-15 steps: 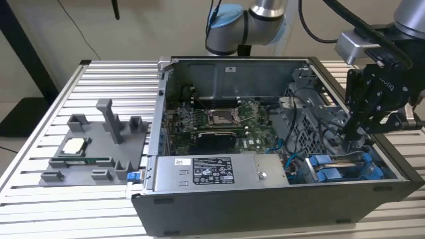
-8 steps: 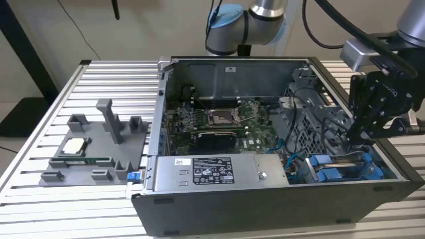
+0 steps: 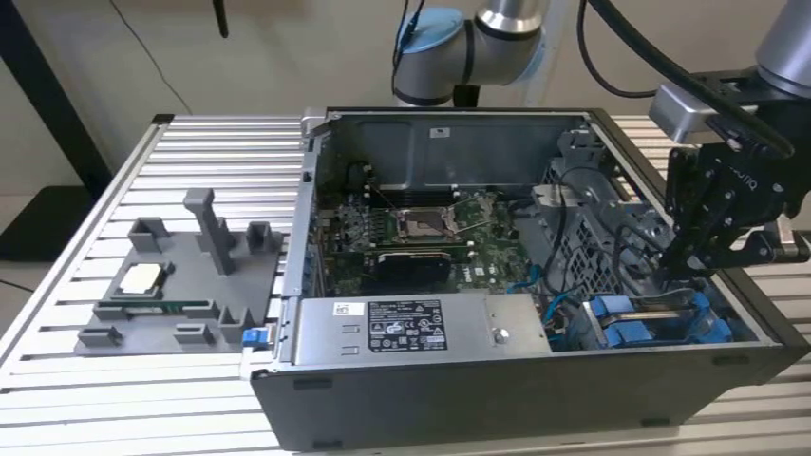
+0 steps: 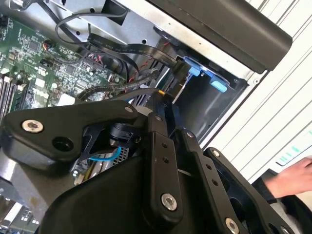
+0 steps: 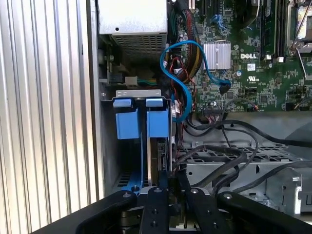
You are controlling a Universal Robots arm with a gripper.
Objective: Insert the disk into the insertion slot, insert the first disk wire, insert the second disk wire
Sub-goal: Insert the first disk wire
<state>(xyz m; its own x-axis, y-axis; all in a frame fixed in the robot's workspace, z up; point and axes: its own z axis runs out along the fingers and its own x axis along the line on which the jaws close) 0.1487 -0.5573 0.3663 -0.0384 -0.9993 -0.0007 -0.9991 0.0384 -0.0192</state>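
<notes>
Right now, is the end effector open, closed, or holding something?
End effector: cannot be told; it hangs just above the insertion slot.

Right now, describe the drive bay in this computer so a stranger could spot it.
Find the open computer case on the slatted table. In its near corner on the exterior view's right, beside the grey labelled power-supply box, sits the insertion slot. Unlike that plain box, it carries bright blue plastic fittings.
</notes>
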